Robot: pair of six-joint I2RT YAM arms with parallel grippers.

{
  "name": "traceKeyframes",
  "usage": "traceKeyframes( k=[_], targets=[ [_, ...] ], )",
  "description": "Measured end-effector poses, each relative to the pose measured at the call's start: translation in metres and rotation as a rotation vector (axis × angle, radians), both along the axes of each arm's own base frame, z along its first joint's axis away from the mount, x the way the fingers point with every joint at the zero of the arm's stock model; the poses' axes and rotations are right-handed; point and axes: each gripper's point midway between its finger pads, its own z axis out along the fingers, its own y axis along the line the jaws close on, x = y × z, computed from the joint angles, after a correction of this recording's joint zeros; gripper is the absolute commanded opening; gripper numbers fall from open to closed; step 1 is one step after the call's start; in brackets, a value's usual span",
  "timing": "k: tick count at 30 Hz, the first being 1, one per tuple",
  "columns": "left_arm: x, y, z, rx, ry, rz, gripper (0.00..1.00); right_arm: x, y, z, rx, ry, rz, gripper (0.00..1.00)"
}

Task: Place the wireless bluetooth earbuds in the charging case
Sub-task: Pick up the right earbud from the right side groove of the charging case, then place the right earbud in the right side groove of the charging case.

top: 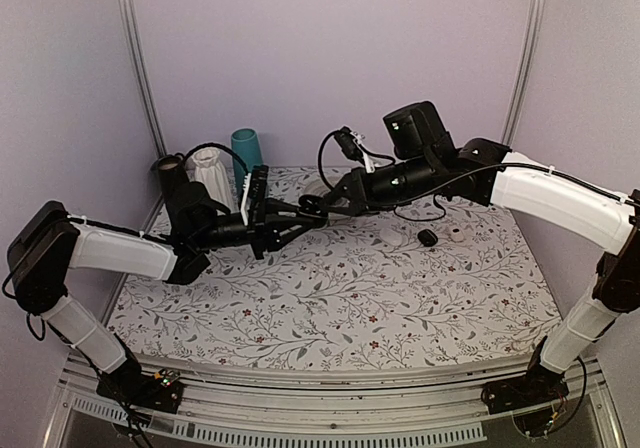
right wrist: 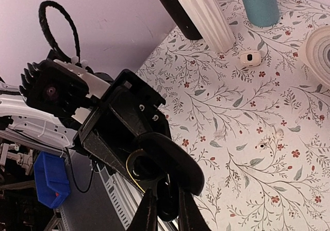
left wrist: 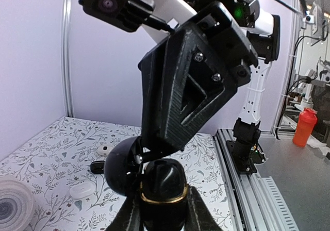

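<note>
The charging case (left wrist: pixel 164 192) is black with a gold rim, and its lid (left wrist: pixel 122 168) is swung open to the left. My left gripper (left wrist: pixel 163 210) is shut on its body and holds it above the cloth. In the top view the two grippers meet at the case (top: pixel 311 206) over the far middle of the table. My right gripper (right wrist: pixel 167 218) is shut on a small dark earbud (right wrist: pixel 168 204) right at the case's open mouth (right wrist: pixel 140 168). From the left wrist the right fingertips (left wrist: pixel 150 151) reach down to the rim. I cannot tell what lies inside the case.
A white oval object (top: pixel 395 236), a black knob (top: pixel 428 236) and a small white round piece (top: pixel 457 233) lie on the cloth at the right. A teal cylinder (top: pixel 246 153), a white ribbed vase (top: pixel 211 173) and a black tube (top: pixel 170 173) stand at the back left.
</note>
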Motion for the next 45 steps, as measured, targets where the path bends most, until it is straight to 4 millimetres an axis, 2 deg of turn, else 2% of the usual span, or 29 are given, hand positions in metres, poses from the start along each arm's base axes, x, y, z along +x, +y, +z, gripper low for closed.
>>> traceKeyframes(
  k=[11,22,34,45],
  targets=[
    [0.001,-0.001,-0.013,0.065,-0.069,0.016,0.0,-0.002,-0.004,-0.017,-0.078,0.017,0.029,0.06],
    [-0.004,0.003,-0.02,0.114,-0.157,0.026,0.0,-0.009,-0.01,-0.027,-0.127,0.03,0.06,0.06],
    [-0.003,0.003,-0.029,0.152,-0.186,0.029,0.0,-0.013,-0.005,-0.036,-0.16,0.058,0.112,0.06],
    [-0.002,0.004,-0.04,0.221,-0.25,0.053,0.0,-0.018,-0.011,-0.051,-0.217,0.083,0.131,0.06]
  ],
)
